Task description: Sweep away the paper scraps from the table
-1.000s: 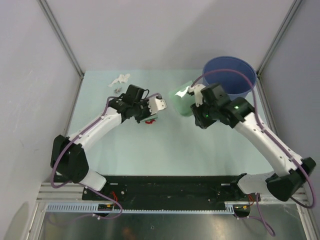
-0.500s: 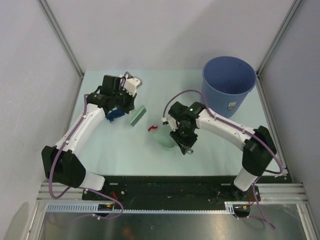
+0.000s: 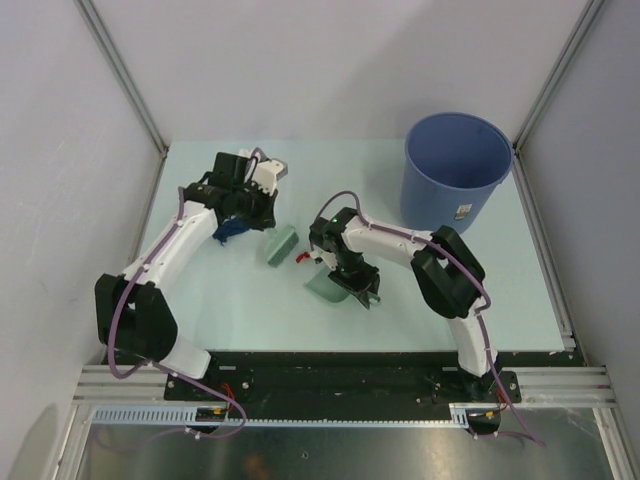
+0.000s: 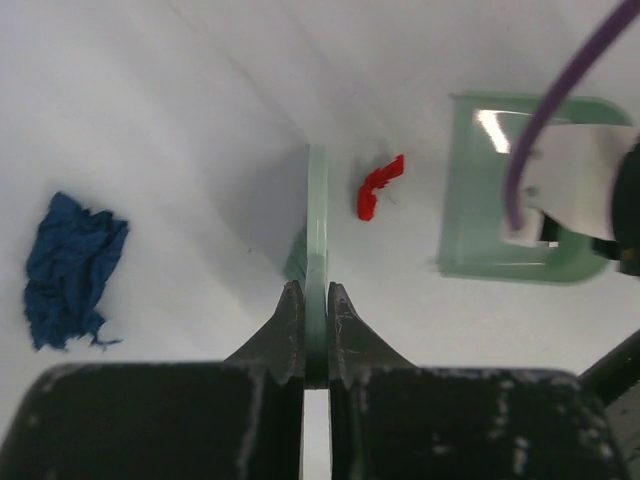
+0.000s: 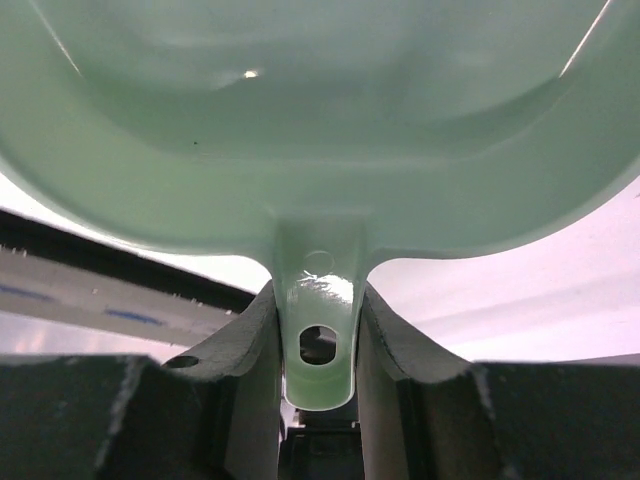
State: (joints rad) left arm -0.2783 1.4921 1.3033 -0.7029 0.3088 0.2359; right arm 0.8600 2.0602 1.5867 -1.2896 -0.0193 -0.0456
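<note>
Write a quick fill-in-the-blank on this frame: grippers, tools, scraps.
1. The left gripper is shut on the ____.
2. The right gripper grips the dustpan by its ____.
3. The scrap lying between the two tools is ____.
Missing words: brush; handle; red.

The left arm (image 3: 165, 255) and the right arm (image 3: 390, 238) are both made of white tubes with fat black joints. A thin purple cable (image 4: 553, 100) runs along each arm and loops out in places. Each arm has a black, blocky wrist, and the left one has a small white box (image 3: 268, 170) on it. The left gripper (image 4: 316, 335) has two dark grey fingers (image 4: 288, 335) with little white scratches. The right gripper (image 5: 320, 345) has thick, curved dark grey fingers (image 5: 245, 345) too.
</note>
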